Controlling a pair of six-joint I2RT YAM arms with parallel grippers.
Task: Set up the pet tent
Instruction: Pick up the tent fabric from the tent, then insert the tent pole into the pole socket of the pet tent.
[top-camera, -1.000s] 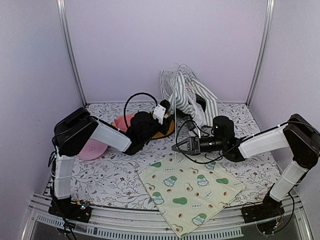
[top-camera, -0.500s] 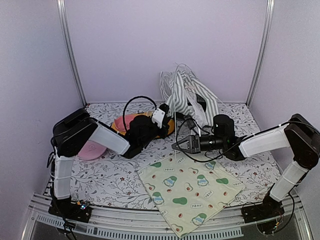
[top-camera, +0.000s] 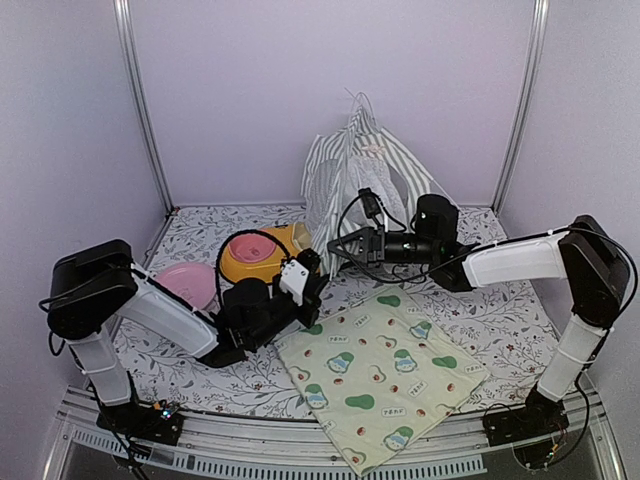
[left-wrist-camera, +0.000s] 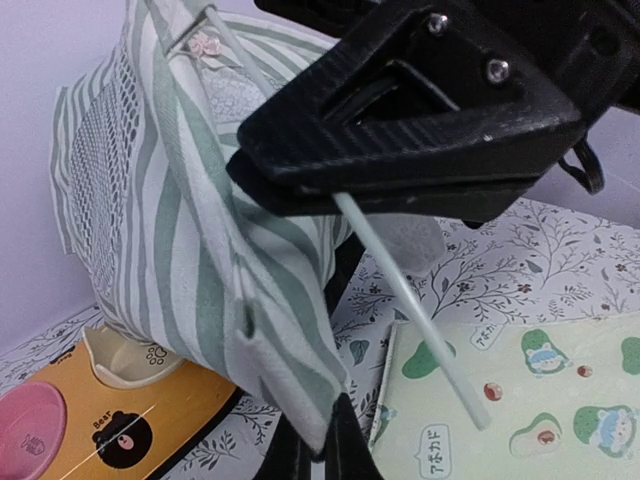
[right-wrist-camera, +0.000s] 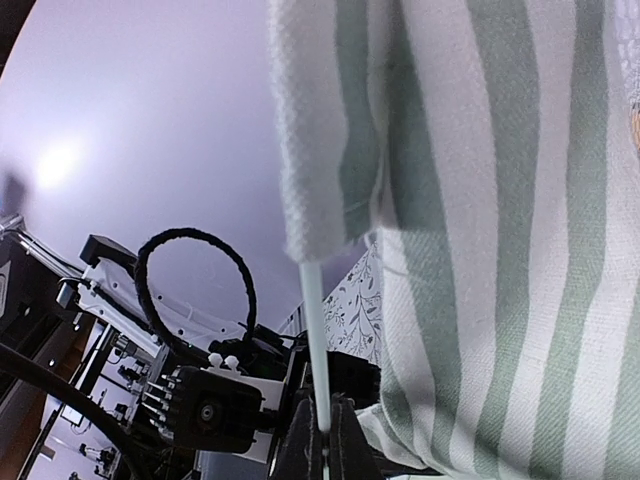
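Observation:
The pet tent (top-camera: 360, 185), sage-green and white striped, stands raised at the back centre, with thin white poles sticking out at its top. My left gripper (top-camera: 316, 283) is well above the table, in front of the orange bowl. In the left wrist view it (left-wrist-camera: 325, 425) is shut on the tent's lower fabric corner (left-wrist-camera: 285, 360). My right gripper (top-camera: 336, 250) is at the tent's near left side. In the right wrist view it (right-wrist-camera: 325, 440) is shut on a white pole (right-wrist-camera: 312, 340) coming out of the fabric sleeve (right-wrist-camera: 320, 200). The left wrist view shows the right gripper's black fingers (left-wrist-camera: 420, 110) clamped on that pole (left-wrist-camera: 410, 310).
An orange double pet bowl (top-camera: 262, 255) sits left of the tent, with a pink dish (top-camera: 185, 283) further left. The avocado-print mat (top-camera: 385, 370) lies at the front centre, reaching the table's near edge. Walls close the back and sides.
The tent has risen from a slumped heap to a taller upright shape. My left gripper moved off the bowl toward the front. My right gripper moved back and left to the tent.

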